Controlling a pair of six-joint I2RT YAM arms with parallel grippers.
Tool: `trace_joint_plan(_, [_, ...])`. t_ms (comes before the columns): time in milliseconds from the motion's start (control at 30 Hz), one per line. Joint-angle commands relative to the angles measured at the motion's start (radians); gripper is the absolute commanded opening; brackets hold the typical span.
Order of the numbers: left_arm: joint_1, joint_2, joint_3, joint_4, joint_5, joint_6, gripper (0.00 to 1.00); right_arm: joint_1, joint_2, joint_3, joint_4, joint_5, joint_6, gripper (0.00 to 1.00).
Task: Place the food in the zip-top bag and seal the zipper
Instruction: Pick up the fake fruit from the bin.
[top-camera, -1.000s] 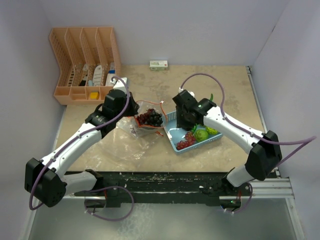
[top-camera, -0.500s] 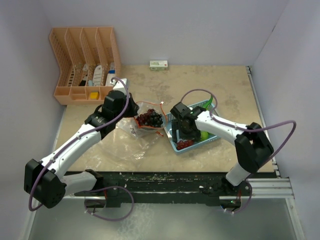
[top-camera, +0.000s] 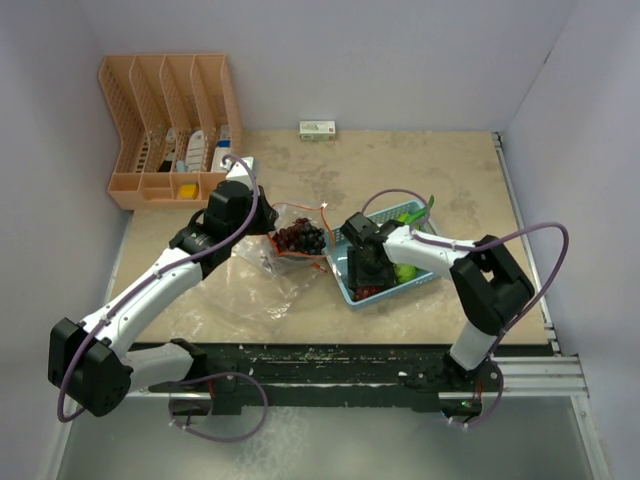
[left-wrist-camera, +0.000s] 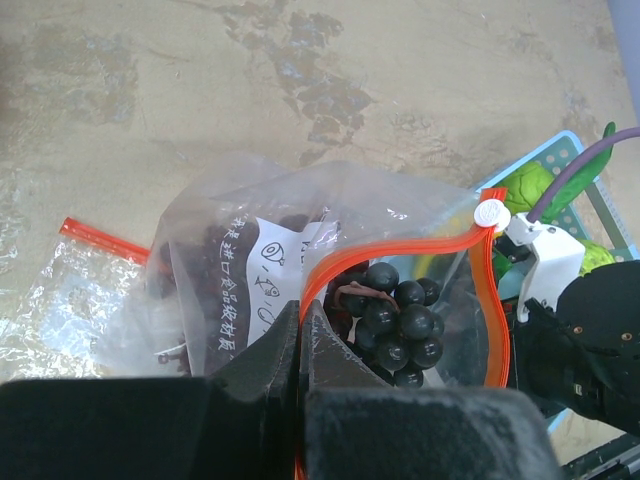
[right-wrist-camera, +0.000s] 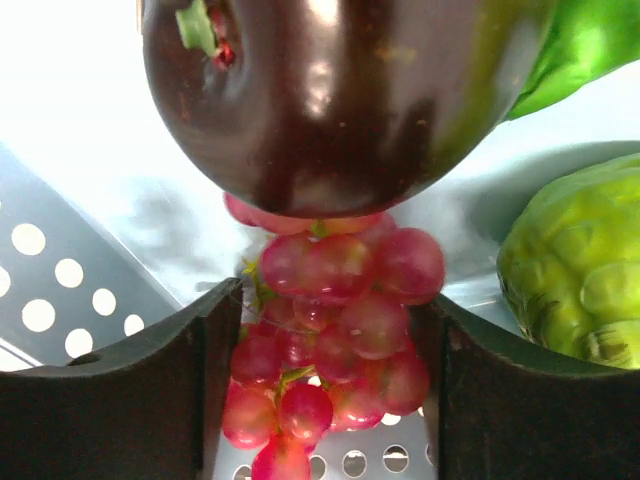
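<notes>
- The left pincer (left-wrist-camera: 300, 335) was shut tight. It pinched the mouth edge of the zip-top bag (left-wrist-camera: 230, 250).
- The bag's mouth gaped open. The orange zipper (left-wrist-camera: 488, 300) curved round it, with a white slider (left-wrist-camera: 490, 213) at the 1 o'clock end. Part of the strip went behind the pincer and was hidden.
- Dark grapes (left-wrist-camera: 395, 320) sat inside the bag, right at the mouth. More dark stuff showed through the crinkly plastic at 9 o'clock of them, too blurry to name.
- From above, the bag lay near the middle of the table (top-camera: 400, 160). The blue basket (right-wrist-camera: 60, 290) was just beside it at 3 o'clock.
- The right pincer (right-wrist-camera: 330, 295) was down in the basket. Its fingers (right-wrist-camera: 200, 390) stood wide apart, one on each side of the red grapes (right-wrist-camera: 335, 345). They were right up against the bunch, but I could not tell if they squeezed it.
- A purple eggplant (right-wrist-camera: 340, 100) lay at 12 o'clock of the red grapes and covered their top. Its own top was cut off.
- A bumpy green fruit (right-wrist-camera: 570, 270) at 3 o'clock was half cut off.
- From above, the right arm hid most of the food in the basket. A green pepper (top-camera: 427, 207) poked out at the 1 o'clock corner.
- A flat plastic piece (left-wrist-camera: 60, 290) with a red strip lay at 9 o'clock of the bag. I could not tell if it was another bag.
- An orange rack (top-camera: 170, 110) stood at 10 o'clock on the table, and a small box (top-camera: 317, 129) at 12 o'clock.
</notes>
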Motion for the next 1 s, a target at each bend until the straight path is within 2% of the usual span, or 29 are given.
trace_joint_plan(0, [0.001, -0.006, 0.004, 0.030, -0.008, 0.022, 0.00, -0.001, -0.022, 0.031, 0.002, 0.014, 0.019, 0.59])
trace_joint_plan(300, [0.001, -0.008, 0.004, 0.028, -0.013, 0.021, 0.00, -0.002, -0.104, 0.191, -0.115, 0.103, 0.003, 0.01])
trace_joint_plan(500, [0.001, -0.010, 0.005, 0.030, -0.009, 0.020, 0.00, -0.001, -0.180, 0.253, -0.166, 0.183, 0.000, 0.00])
trace_joint_plan(700, [0.001, -0.014, 0.004, 0.031, -0.005, 0.017, 0.00, -0.002, -0.247, 0.320, -0.165, 0.201, -0.029, 0.00])
trace_joint_plan(867, [0.001, -0.018, 0.004, 0.031, -0.004, 0.017, 0.00, -0.002, -0.266, 0.468, -0.174, 0.223, -0.090, 0.00])
trace_joint_plan(967, [0.001, -0.017, 0.005, 0.031, -0.002, 0.017, 0.00, -0.001, -0.266, 0.568, -0.162, 0.186, -0.120, 0.00])
